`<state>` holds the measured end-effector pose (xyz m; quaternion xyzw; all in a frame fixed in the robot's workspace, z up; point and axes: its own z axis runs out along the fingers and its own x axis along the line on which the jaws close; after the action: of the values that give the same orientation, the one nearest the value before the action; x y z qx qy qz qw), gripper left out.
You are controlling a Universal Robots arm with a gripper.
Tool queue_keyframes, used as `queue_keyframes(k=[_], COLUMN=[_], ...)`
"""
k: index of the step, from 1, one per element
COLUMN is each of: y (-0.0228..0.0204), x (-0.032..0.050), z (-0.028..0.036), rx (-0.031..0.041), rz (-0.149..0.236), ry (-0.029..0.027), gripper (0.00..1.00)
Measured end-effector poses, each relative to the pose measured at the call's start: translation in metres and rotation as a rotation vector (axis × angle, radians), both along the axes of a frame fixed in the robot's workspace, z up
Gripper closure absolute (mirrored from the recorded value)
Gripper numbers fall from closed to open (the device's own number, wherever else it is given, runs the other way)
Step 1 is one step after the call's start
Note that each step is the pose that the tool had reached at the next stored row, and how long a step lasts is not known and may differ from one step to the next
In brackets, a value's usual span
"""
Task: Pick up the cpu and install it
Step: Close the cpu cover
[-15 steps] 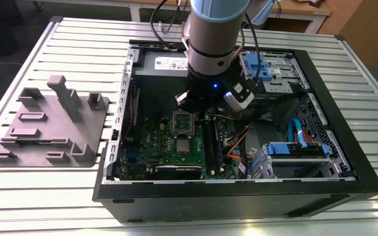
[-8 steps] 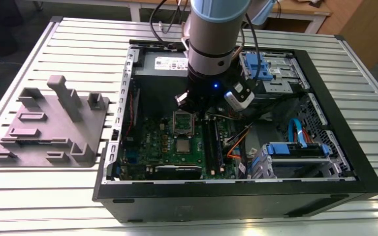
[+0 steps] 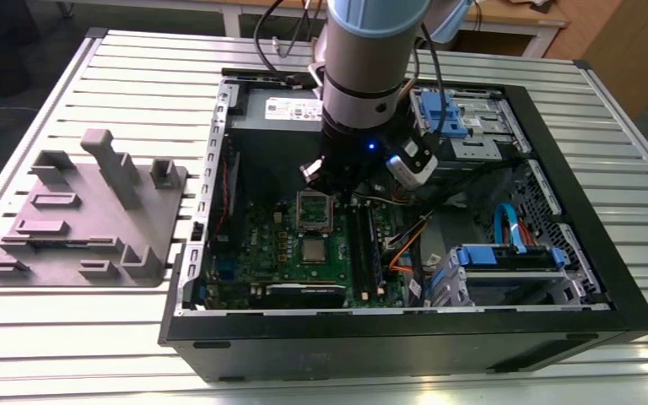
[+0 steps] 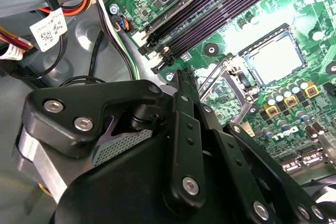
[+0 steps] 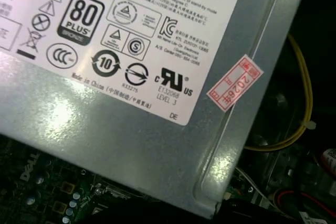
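The motherboard (image 3: 267,245) is green, speckled with small silver and black parts, and the cpu (image 3: 315,250) on it is silvery-grey. The computer case (image 3: 414,342) is black, its drive brackets (image 3: 504,256) bright blue. The fixture plate (image 3: 82,224) is plain grey; the table (image 3: 99,354) is pale silver, striped with ribs. In the first wrist view the power supply (image 5: 105,140) is grey, its label (image 5: 147,24) white with black print, the sticker (image 5: 234,83) red and white, the wire (image 5: 307,93) yellow

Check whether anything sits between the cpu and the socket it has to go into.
Nothing visible does. In the exterior view the cpu lies flat in the socket, with nothing between them. The gripper hangs near the socket's edge.
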<state>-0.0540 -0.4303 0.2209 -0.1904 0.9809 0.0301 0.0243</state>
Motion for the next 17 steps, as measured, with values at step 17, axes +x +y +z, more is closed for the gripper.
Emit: queue_keyframes(k=[17], y=[0.0015], x=[-0.0029], z=[-0.0001], rx=[-0.0001], rz=[0.010], ry=[-0.0007], gripper=[0.90])
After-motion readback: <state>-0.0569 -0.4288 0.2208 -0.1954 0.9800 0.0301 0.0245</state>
